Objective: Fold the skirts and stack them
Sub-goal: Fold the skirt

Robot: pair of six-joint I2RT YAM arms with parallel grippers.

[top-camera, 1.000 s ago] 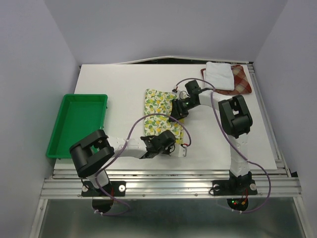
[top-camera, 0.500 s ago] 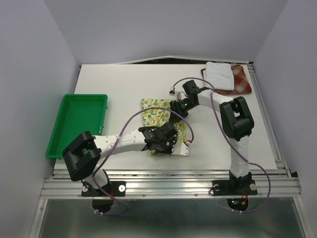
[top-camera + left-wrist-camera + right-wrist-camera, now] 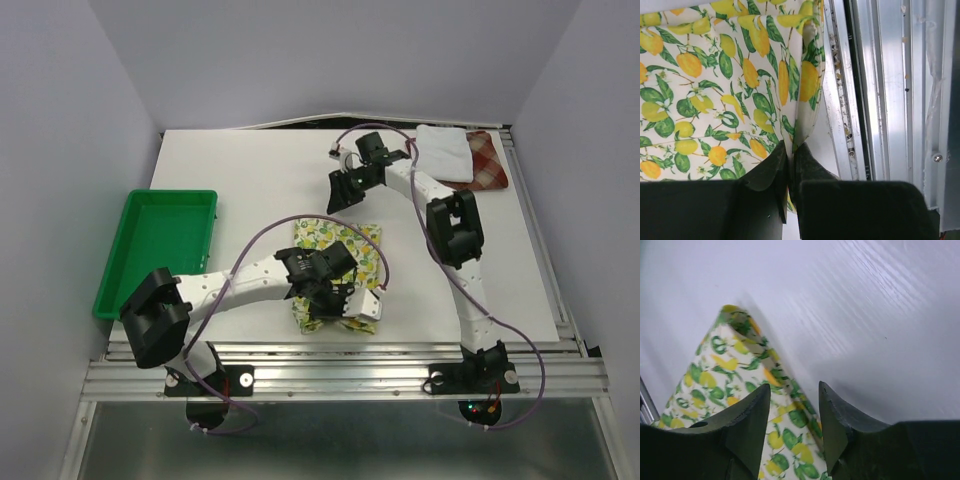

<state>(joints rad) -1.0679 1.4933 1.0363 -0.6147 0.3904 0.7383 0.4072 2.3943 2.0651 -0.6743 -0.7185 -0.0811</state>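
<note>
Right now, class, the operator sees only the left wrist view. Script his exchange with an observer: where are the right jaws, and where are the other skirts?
Operator: Where are the right jaws?
Observer: Over the table, beyond the fruit skirt's far edge, open, empty.
Operator: The other skirts?
Observer: The white skirt lies on the plaid skirt, far right corner.
Operator: Anything on the left?
Observer: A green tray at the left edge.

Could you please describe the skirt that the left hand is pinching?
On the white table, look near the front edge, right of the green tray. That skirt alone bears yellow fruit and green leaves; the white skirt and plaid skirt lie far right.
</note>
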